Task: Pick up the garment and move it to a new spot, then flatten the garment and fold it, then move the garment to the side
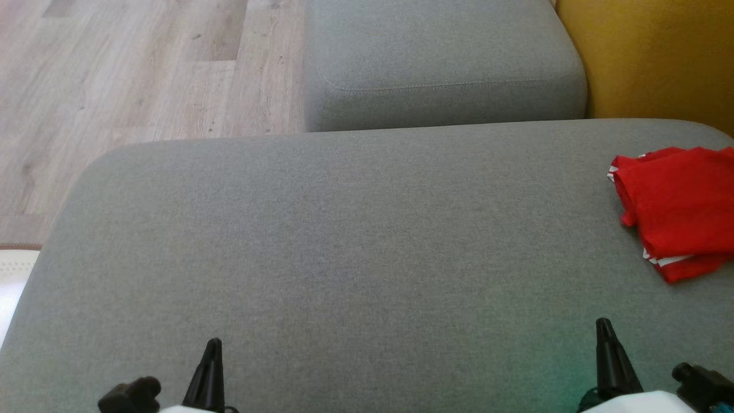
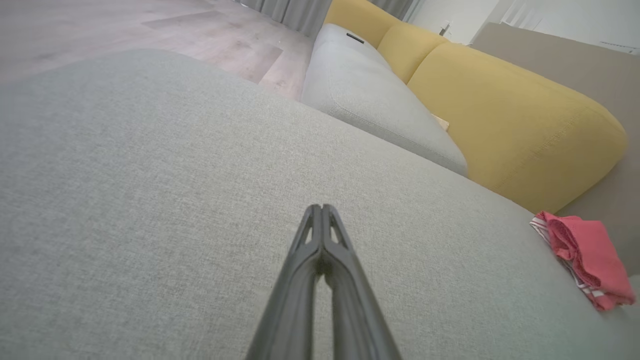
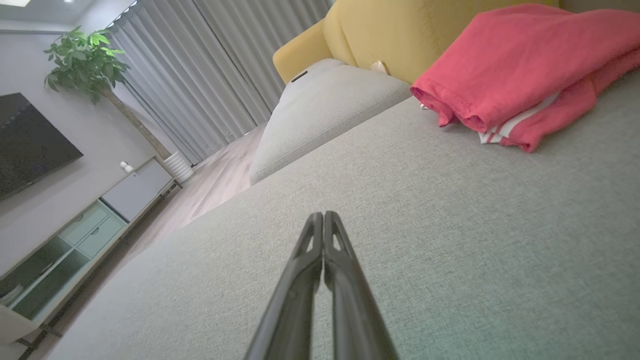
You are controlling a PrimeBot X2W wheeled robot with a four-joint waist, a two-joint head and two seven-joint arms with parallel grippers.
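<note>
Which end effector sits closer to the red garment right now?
The right end effector: the red garment lies at the right edge of the grey cushion, ahead of it; the left end effector sits far across the cushion.

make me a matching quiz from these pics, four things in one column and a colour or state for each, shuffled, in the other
Column one:
1. garment
2. backrest
3. left hand
4. floor

Column two:
a. yellow
b. shut and empty
c. pale wood
d. red with white stripes, folded

Pairs: 1-d, 2-a, 3-b, 4-c
</note>
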